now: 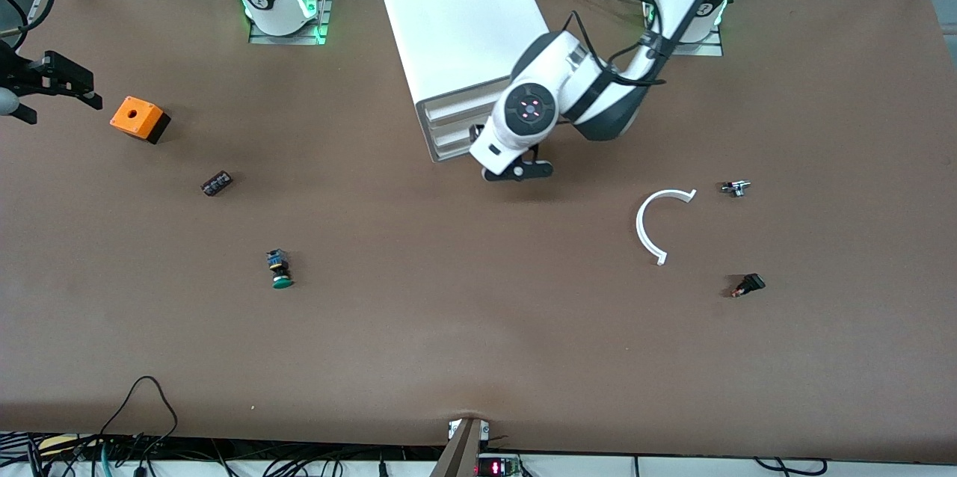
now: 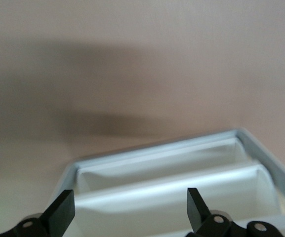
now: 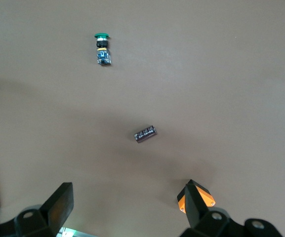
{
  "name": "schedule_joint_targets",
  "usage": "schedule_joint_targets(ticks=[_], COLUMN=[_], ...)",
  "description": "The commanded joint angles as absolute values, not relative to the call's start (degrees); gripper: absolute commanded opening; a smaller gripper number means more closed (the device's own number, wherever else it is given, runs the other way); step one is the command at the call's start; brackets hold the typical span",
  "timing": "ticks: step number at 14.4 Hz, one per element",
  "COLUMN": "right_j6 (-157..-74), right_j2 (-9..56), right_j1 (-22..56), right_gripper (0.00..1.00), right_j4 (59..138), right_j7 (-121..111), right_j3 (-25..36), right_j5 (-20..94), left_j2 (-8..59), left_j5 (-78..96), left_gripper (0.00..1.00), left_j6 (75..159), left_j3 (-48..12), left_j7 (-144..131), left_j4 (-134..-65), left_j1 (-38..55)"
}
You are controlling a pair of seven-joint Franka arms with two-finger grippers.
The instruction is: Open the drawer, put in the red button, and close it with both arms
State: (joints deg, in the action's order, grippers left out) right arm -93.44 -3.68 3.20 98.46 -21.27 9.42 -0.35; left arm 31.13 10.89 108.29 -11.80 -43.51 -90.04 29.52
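The white drawer cabinet [image 1: 463, 21] stands at the table's middle near the arms' bases, and its stacked drawer fronts [image 1: 448, 125] look shut. My left gripper [image 1: 516, 169] is low in front of those drawer fronts [image 2: 172, 182]. It [image 2: 130, 197] is open and empty, its fingers wide apart. A small dark part with a reddish end [image 1: 748, 285], possibly the red button on its side, lies toward the left arm's end of the table. My right gripper [image 1: 90, 90] waits open and empty, raised beside the orange box [image 1: 138, 118]; the right wrist view shows it [image 3: 127, 190] too.
A green-capped button [image 1: 280, 270] [image 3: 101, 47] and a dark cylinder [image 1: 216, 183] [image 3: 145, 134] lie toward the right arm's end. The orange box [image 3: 201, 200] is partly hidden by a finger. A white curved piece [image 1: 683, 196] and a small silver part [image 1: 735, 188] lie toward the left arm's end.
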Motion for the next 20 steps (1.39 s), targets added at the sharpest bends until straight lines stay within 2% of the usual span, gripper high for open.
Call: schedule_joint_targets(ticks=[1, 8, 9, 12, 14, 16, 20], right_j6=[-92.1, -90.1, -90.1, -90.2, -90.1, -90.1, -90.1], right_j2=[-3.8, -3.6, -3.6, -3.6, -3.5, -3.4, -3.3], right_j1=[3.4, 3.5, 3.5, 3.6, 3.6, 3.6, 3.5], right_gripper=[1.0, 1.0, 1.0, 1.0, 1.0, 1.0, 1.0], right_j4=[97.6, 97.2, 97.2, 97.1, 96.6, 96.6, 96.5], right_j7=[-21.5, -22.1, -22.1, -21.9, -22.3, -22.3, -22.1], right_j3=[9.4, 9.4, 9.4, 9.3, 9.3, 9.3, 9.4], right_j5=[-0.4, -0.4, -0.4, -0.5, -0.4, -0.4, -0.4], left_j2=[28.9, 23.4, 23.3, 23.3, 22.8, 18.7, 10.3], left_j5=[6.3, 1.1, -0.9, -10.4, -10.8, -9.0, -2.3], left_gripper=[1.0, 1.0, 1.0, 1.0, 1.0, 1.0, 1.0], left_j6=[107.2, 104.8, 103.2, 89.9, 87.5, 85.4, 86.1], left_j3=[-11.9, -11.9, -11.9, -12.0, -12.0, -9.5, -5.3], left_j7=[-42.6, -26.2, -22.0, -10.2, -1.5, 2.0, 7.6], left_j4=[-88.5, -88.2, -86.1, -76.1, -73.2, -74.4, -82.7], left_j1=[27.2, 13.7, 11.4, 7.7, 5.9, 5.1, 1.7])
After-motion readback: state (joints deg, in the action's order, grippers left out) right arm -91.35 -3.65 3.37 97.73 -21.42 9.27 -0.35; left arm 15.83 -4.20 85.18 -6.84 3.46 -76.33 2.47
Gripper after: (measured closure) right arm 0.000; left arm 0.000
